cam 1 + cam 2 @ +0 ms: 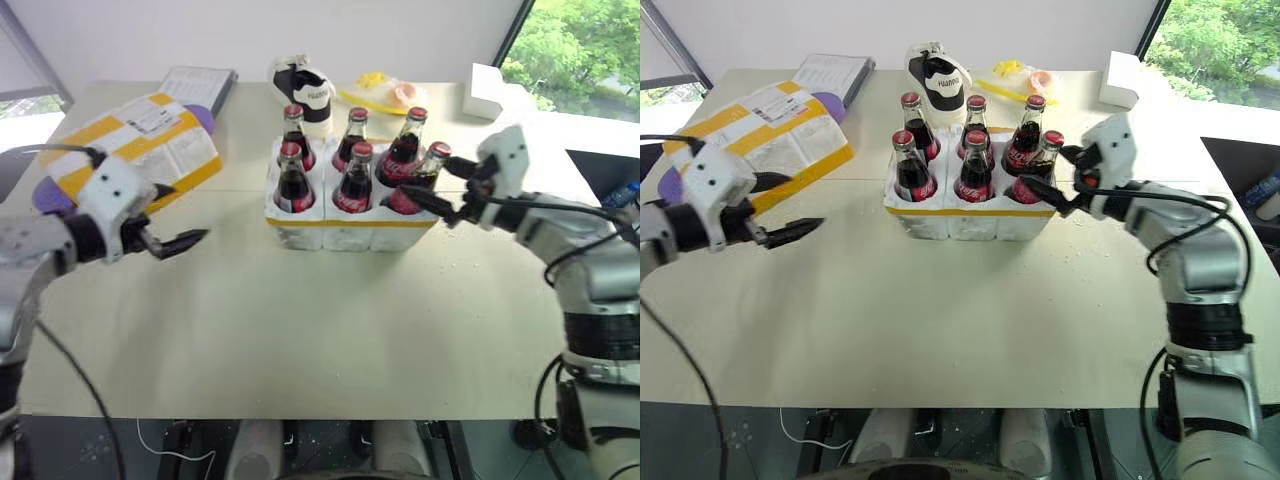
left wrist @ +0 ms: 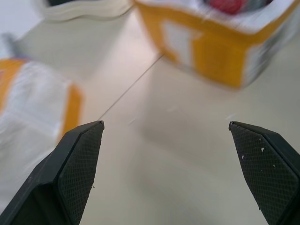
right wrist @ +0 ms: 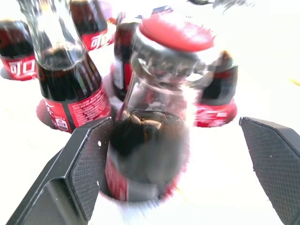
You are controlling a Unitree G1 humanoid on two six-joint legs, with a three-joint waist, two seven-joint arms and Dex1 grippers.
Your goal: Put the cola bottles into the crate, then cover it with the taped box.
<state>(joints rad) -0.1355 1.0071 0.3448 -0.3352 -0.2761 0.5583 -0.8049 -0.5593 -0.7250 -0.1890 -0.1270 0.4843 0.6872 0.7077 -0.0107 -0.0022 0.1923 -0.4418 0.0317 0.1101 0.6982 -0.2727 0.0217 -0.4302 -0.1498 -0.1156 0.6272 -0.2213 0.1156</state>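
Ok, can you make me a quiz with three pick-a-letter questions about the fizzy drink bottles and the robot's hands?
1. Where is the white styrofoam box with wide yellow tape stripes and a shipping label?
A. On top of the crate
B. On the table, to the left of the crate
C. In the right gripper

2. How many small glass cola bottles with red caps stand in the white styrofoam crate with a yellow tape band?
A. Four
B. Five
C. Six

3. What is the right gripper doing?
A. Its fingers are open on either side of a bottle in the crate
B. It is shut on a bottle
C. It is lifting the taped box

Answers:
1 B, it lies flat on the table near the left gripper.
2 C, every well holds one bottle.
3 A, a gap shows between one finger and the glass.
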